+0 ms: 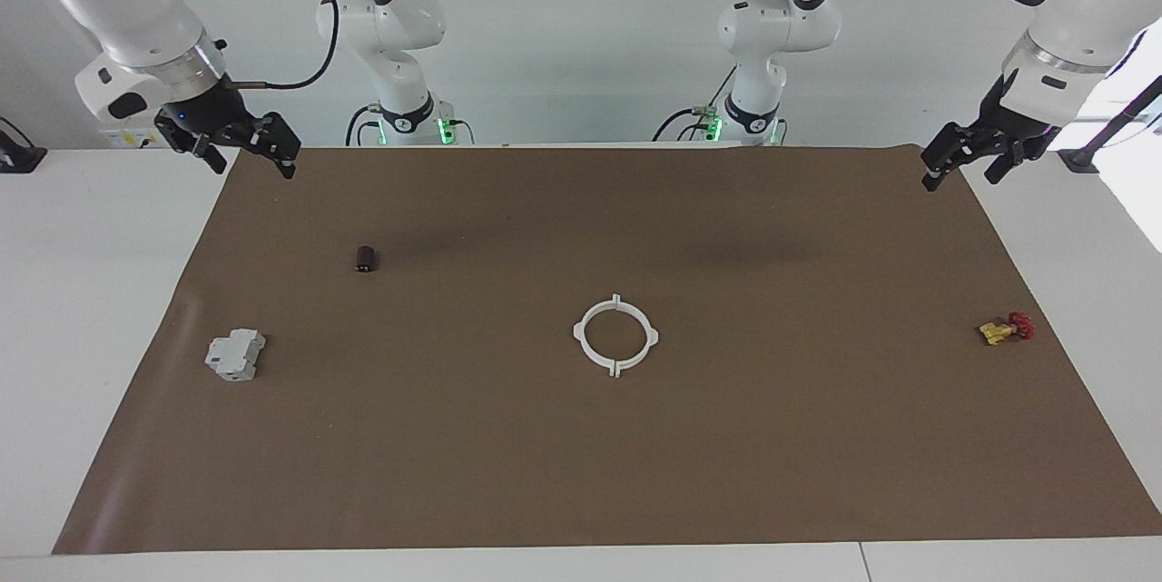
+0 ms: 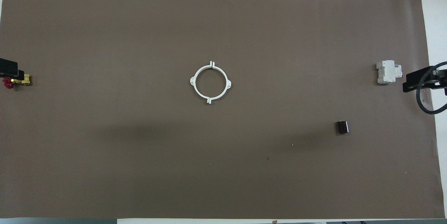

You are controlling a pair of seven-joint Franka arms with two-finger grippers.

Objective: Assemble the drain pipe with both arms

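- Drain pipe [image 1: 615, 336]: your two white half-rings lie flat mid-mat, ends meeting, so they read as one closed ring with four tabs. Looks assembled already, judging by how it lies.
- Left claw [image 1: 968, 157]: up in the air by the middle of the mat's edge at the left arm's end, fingers spread, nothing in it.
- Right claw [image 1: 238, 146]: up over the middle of the mat's edge at the right arm's end, fingers spread, empty.
- Key relation: the ring sits between the two claws, well apart from both. Neither arm is clearly nearer; you can reach it from either end.
- Ring seam runs toward and away from the robots, with one tab pair on the robots' side and one on the camera's side in the facing view. So each half faces one arm's end of the surface.
- Clutter, leave it: light-grey block [image 1: 235, 355] and dark cylinder [image 1: 365, 259] toward the right arm's end; small red-and-yellow part [image 1: 1006, 329] toward the left arm's end.
- Brown mat [image 1: 581, 473] covers the surface.
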